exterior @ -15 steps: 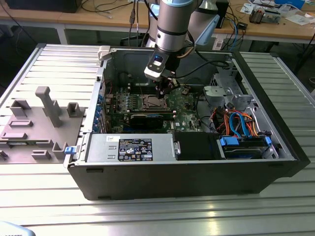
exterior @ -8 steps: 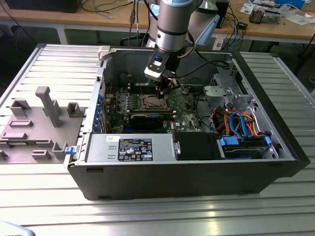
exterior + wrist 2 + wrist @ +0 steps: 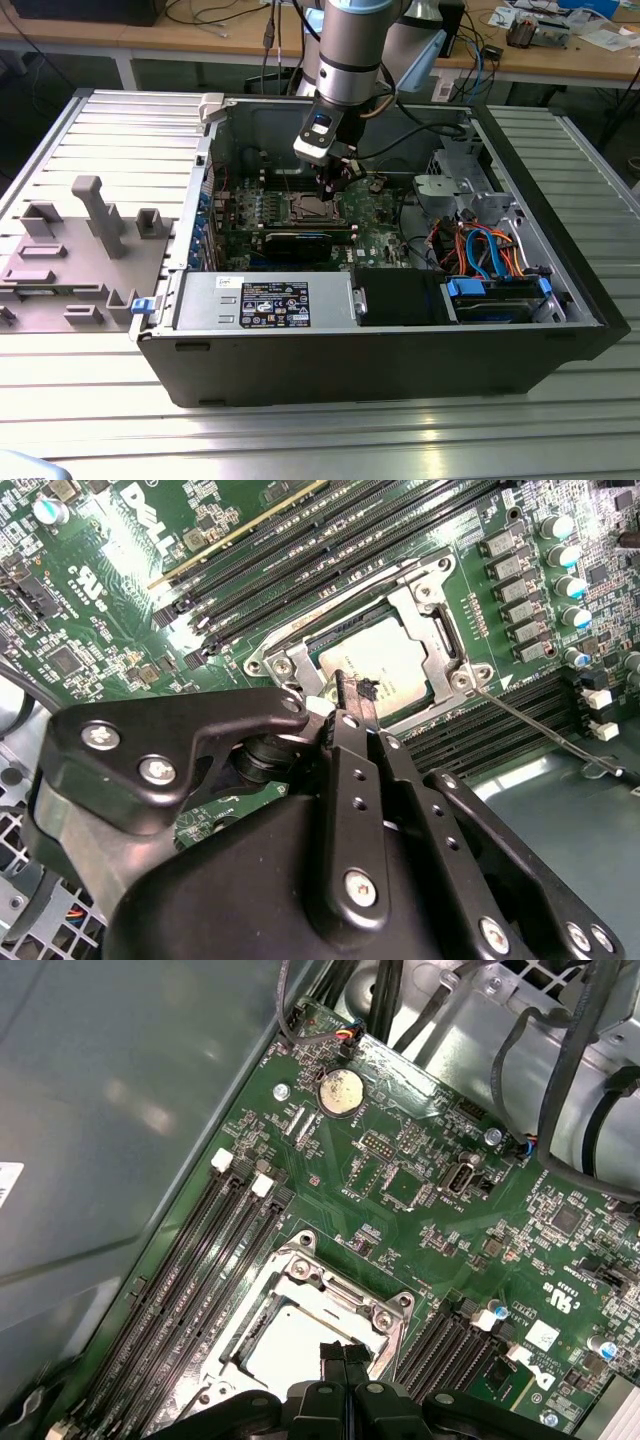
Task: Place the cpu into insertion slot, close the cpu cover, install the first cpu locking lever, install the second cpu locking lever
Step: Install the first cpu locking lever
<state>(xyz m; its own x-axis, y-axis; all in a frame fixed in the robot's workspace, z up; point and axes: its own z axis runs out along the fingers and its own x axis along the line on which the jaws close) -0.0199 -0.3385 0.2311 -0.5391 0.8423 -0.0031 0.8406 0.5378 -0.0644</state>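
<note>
Robotics lab, slatted metal table, cluttered workbench

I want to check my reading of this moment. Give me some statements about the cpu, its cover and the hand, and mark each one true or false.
1. The cpu lies in the insertion slot. True.
2. The cpu cover stands upright, open. False: it lies flat, framing the cpu.
3. The hand holds the cpu. False: the cpu lies in the slot, and the hand, shut, is just above the cover's edge.
4. A round coin battery sits on the motherboard. True.
</note>
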